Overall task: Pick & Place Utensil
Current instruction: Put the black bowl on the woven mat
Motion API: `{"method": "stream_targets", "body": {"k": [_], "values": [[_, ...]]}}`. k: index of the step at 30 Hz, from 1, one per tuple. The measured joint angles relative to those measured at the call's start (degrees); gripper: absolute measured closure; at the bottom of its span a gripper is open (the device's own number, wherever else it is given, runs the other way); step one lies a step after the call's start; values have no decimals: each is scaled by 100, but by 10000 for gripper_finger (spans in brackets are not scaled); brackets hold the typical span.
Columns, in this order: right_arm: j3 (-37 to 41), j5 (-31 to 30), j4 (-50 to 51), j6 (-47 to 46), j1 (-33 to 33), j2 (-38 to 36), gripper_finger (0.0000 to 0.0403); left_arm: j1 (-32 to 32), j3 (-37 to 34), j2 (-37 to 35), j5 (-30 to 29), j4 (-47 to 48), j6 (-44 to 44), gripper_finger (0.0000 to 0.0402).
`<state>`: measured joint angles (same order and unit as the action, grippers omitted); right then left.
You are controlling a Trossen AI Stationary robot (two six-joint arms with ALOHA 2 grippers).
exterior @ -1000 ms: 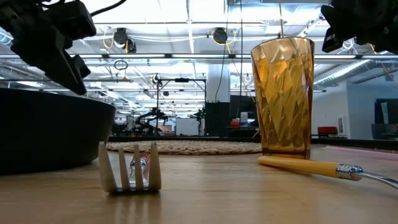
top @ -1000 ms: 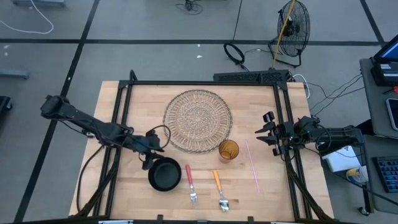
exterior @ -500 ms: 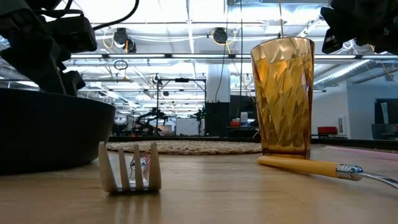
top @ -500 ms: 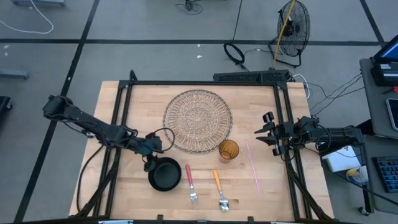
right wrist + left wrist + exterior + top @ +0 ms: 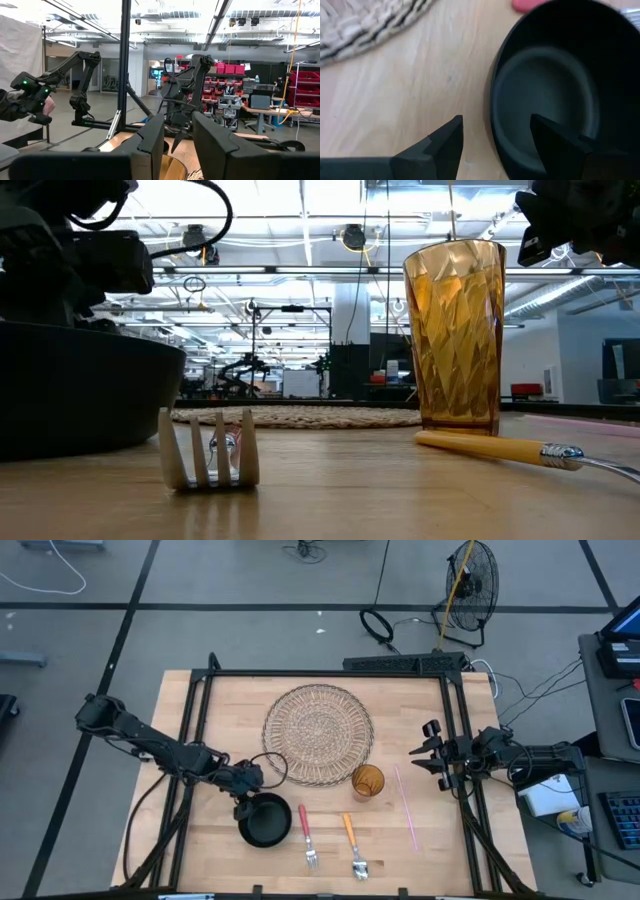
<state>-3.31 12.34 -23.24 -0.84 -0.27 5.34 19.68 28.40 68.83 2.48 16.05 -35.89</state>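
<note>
On the table's [image 5: 210,850] near edge lie a red-handled fork [image 5: 307,837] and an orange-handled spoon [image 5: 354,845], side by side, untouched. Just left of them sits a black bowl [image 5: 265,821]; the left hand [image 5: 243,802] hovers over its rim with fingers spread wide, straddling the rim, holding nothing. Farther back stand an amber glass [image 5: 367,781] and a woven mat [image 5: 318,734]. The right hand [image 5: 430,752] waits at the right edge, narrowly parted and empty.

Black bowl [image 5: 265,821]; amber faceted glass [image 5: 368,781]; red-handled fork [image 5: 306,836]; orange-handled spoon [image 5: 353,844]; pink straw [image 5: 405,806]; pale wood desk [image 5: 230,720].
</note>
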Motion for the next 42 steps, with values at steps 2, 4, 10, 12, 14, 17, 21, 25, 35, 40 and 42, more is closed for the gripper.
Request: {"method": "stream_targets", "body": {"k": [2, 4, 10, 12, 14, 17, 21, 25, 35, 40, 42], "values": [[0, 0, 0, 0, 0, 0, 314, 0, 0, 28, 52, -1, -39, 165], [-1, 0, 0, 0, 1, 0, 314, 0, 0, 31, 58, 0, -47, 165], [0, 0, 2, 0, 1, 0, 314, 0, 0, 31, 57, -2, -47, 165], [-2, 0, -2, 31, 2, 0, 314, -11, 0, 31, 57, -2, -43, 165], [-1, -12, -14, 84, 1, 0, 314, -11, 0, 29, 55, -2, -16, 165], [-21, -51, -35, -36, -2, 2, 314, -11, 0, 29, -32, -1, 22, 165], [-151, -217, 286, -133, 1, 242, 314, -11, 0, 28, -295, -3, 25, 165], [-449, -498, 320, -1, 2, 731, 314, -13, 0, 27, -510, -7, 198, 165], [-1316, -520, 800, 125, 58, 2068, 314, -13, 0, 25, -752, -132, 278, 165], [-1931, -725, 984, 224, 374, 2906, 314, -15, 0, 25, -942, -138, 301, 165], [-2197, -979, 1317, 336, 542, 3195, 314, -15, 0, 25, -1005, -138, 303, 165]]}}
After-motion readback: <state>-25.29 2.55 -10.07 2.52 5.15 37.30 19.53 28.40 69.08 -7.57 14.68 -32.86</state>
